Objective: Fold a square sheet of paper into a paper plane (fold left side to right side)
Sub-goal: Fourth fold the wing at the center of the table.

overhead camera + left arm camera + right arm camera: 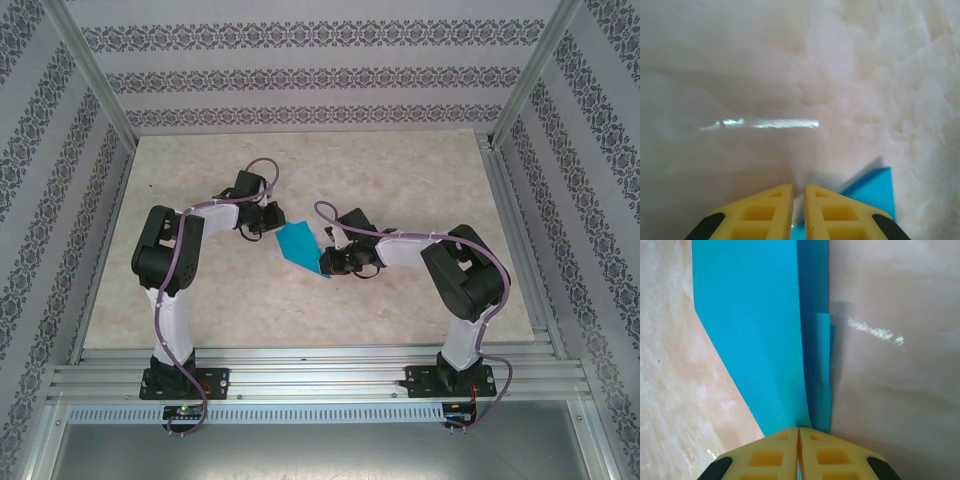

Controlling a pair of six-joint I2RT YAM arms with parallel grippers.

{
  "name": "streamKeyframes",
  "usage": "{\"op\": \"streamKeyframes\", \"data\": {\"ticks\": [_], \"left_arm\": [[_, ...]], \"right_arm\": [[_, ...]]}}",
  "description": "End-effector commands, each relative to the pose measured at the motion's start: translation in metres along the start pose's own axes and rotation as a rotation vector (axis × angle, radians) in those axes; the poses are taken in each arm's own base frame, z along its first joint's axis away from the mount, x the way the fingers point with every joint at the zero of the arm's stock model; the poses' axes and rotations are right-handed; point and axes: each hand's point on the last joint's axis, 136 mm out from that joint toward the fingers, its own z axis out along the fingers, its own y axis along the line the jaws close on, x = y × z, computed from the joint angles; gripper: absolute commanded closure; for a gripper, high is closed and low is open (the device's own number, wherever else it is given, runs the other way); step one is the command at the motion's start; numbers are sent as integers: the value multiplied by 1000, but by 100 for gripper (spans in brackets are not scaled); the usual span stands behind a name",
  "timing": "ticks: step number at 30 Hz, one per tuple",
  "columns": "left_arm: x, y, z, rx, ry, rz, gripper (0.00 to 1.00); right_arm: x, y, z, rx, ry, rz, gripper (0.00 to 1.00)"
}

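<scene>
- A pale beige, marbled table top (400, 180) is seen, glossy enough that a streak of glare (770, 123) is thrown back at the left wrist camera.
- The table is enclosed on three sides by walls (300, 75) papered in bands of dark floral pattern, framed by aluminium posts (90, 70) and by rails (320, 375) along the near edge.
- The blue paper (298, 248), folded to a point at its near end, is laid flat near the middle of the table, between the two grippers.
- The left gripper (798, 192) is set at the paper's far-left corner, its yellow fingers (765, 212) narrowly parted; whether the paper is clamped cannot be told.
- The right gripper (798, 432) is closed on the paper's raised fold at the near tip, its fingers pressed together.
</scene>
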Motion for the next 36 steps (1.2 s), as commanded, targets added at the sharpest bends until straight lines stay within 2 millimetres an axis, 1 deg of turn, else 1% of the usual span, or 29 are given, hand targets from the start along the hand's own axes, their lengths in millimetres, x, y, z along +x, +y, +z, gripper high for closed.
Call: {"op": "streamKeyframes", "data": {"ticks": [1, 3, 6, 8, 10, 12, 14, 15, 17, 18, 20, 24, 31, 34, 36], "left_arm": [[-15, 24, -16, -75, -26, 20, 84], [-21, 18, -30, -64, -53, 35, 84], [-23, -4, -52, 5, -85, 55, 84], [-16, -22, -62, 79, -98, 65, 84], [-1, -45, -68, 153, -96, 91, 84], [22, -71, -63, 219, -58, 131, 85], [43, -90, -55, 256, -22, 156, 86], [52, -99, -49, 269, -4, 168, 86], [65, -108, -38, 273, 23, 188, 86], [70, -110, -31, 267, 35, 193, 86], [74, -106, -18, 240, 54, 191, 86], [77, -85, 5, 154, 79, 172, 87], [81, -55, 23, 34, 96, 171, 87], [84, -49, 25, 14, 100, 168, 88], [87, -47, 24, 12, 101, 167, 88]], "right_arm": [[66, -48, 12, 187, 194, 79, 90], [64, -47, 12, 186, 190, 77, 90], [62, -46, 12, 184, 185, 78, 90], [61, -45, 12, 181, 183, 80, 90], [60, -44, 12, 177, 179, 82, 90], [59, -43, 13, 172, 178, 82, 90], [58, -43, 13, 172, 177, 83, 90], [58, -43, 13, 174, 179, 83, 90], [57, -43, 13, 174, 176, 81, 90], [57, -43, 13, 174, 178, 81, 90], [56, -42, 12, 173, 179, 79, 90], [50, -38, 10, 160, 163, 78, 90], [33, -25, 1, 130, 114, 89, 89], [16, -14, -17, 107, 38, 128, 89], [1, -1, -33, 75, -32, 173, 89]]}}
